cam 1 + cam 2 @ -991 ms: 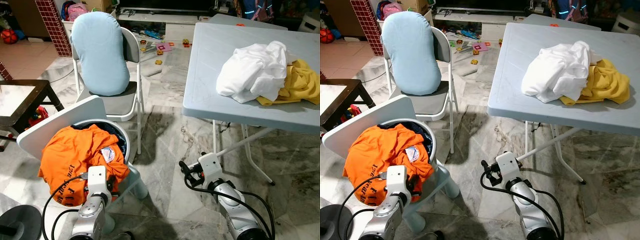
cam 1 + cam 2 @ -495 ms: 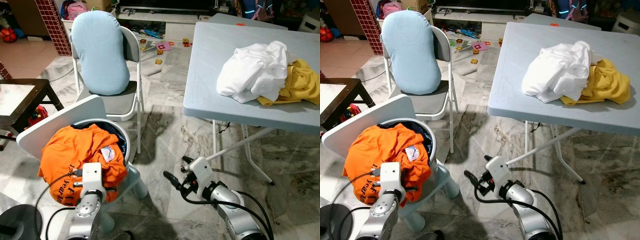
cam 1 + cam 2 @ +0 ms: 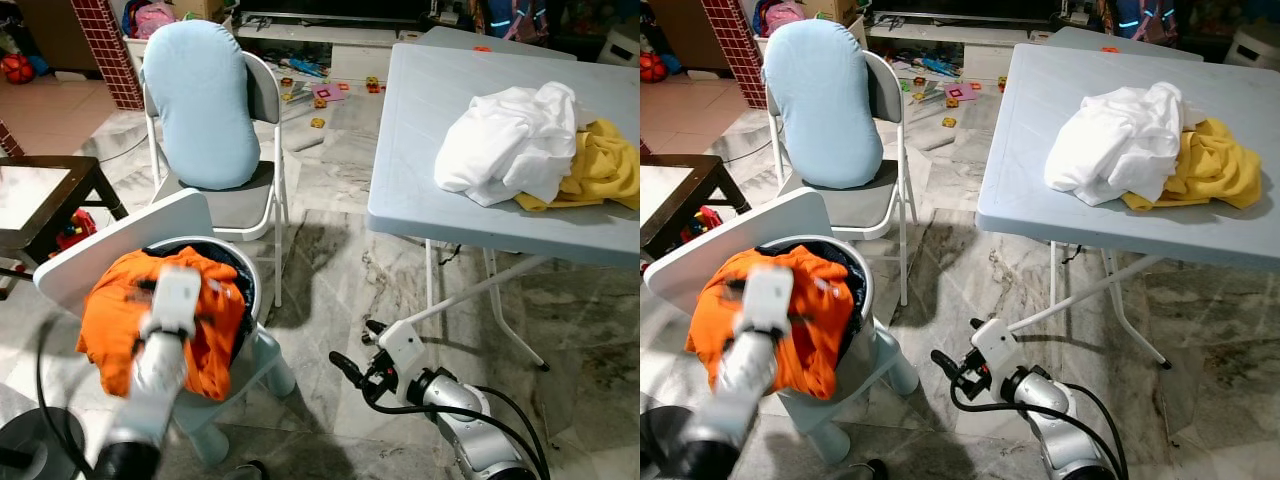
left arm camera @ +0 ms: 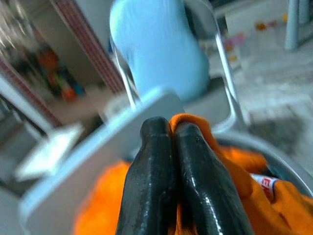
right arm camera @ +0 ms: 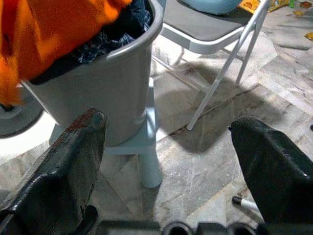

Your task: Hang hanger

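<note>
Left gripper (image 4: 168,134) risen, fingers closed pinching orange shirt (image 3: 115,315), right gripper (image 5: 168,161) spread open well above floor

Folding chair (image 3: 262,190), blue cushion (image 3: 202,105), grey table (image 3: 430,130).

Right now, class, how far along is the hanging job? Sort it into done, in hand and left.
Done: nothing looks hung, and I can see no hanger.

In hand: the left gripper, fingers shut, sits on the orange shirt heaped in the grey basket. The right gripper hangs open, well above the floor.

Left: lifting the shirt out, then hanging it. The white and yellow clothes lie on the table.
</note>
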Motion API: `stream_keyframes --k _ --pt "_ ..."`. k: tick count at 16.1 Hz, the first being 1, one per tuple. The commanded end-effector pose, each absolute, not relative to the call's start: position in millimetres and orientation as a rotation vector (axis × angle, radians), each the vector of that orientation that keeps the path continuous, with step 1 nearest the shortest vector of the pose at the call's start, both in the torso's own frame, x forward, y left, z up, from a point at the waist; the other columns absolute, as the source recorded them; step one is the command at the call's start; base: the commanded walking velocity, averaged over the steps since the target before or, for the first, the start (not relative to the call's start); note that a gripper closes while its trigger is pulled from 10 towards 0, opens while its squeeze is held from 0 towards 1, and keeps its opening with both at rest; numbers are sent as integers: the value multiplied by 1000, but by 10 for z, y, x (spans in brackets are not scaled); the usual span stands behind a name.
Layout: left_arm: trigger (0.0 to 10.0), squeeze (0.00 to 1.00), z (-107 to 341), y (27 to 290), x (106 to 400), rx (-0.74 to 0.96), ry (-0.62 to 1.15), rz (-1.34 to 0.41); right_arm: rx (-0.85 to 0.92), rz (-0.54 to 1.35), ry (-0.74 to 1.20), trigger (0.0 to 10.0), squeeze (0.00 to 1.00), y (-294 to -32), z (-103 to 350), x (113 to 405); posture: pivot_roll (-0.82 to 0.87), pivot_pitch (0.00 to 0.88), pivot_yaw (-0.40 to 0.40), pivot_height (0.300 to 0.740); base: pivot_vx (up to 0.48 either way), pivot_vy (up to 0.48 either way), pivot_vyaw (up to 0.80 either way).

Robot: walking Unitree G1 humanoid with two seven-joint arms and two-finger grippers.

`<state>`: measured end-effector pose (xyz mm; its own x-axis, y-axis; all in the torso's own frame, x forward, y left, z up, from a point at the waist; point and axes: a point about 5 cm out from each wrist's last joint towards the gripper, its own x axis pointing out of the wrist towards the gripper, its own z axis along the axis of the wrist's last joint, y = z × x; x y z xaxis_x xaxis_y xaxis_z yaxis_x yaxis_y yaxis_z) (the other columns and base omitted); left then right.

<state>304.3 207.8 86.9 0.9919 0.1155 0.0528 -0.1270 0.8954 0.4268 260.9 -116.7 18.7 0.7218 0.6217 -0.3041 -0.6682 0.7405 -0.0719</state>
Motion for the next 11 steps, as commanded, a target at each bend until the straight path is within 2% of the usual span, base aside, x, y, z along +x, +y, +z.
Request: stream_keyframes --k 1,4,5,8,11 --pt "0 0 975 2038 3082 504 -76 92 -189 716 259 10000 0 -1150 197 2623 36 83 -9 740 0 0 0" --pt "0 0 957 1811 3160 577 -70 -85 -207 729 259 10000 0 -1098 177 2597 32 83 -8 740 0 0 0" --pt "0 0 750 1678 3122 539 55 -195 -221 738 259 10000 0 -1081 167 2582 29 83 -7 740 0 0 0" --pt "0 0 346 1447 2846 553 241 -427 -239 737 259 10000 0 -1088 167 2580 18 84 -6 740 0 0 0" --pt "0 0 70 1428 2618 592 392 -519 -252 729 264 10000 0 -1108 160 2576 16 86 -8 740 0 0 0"
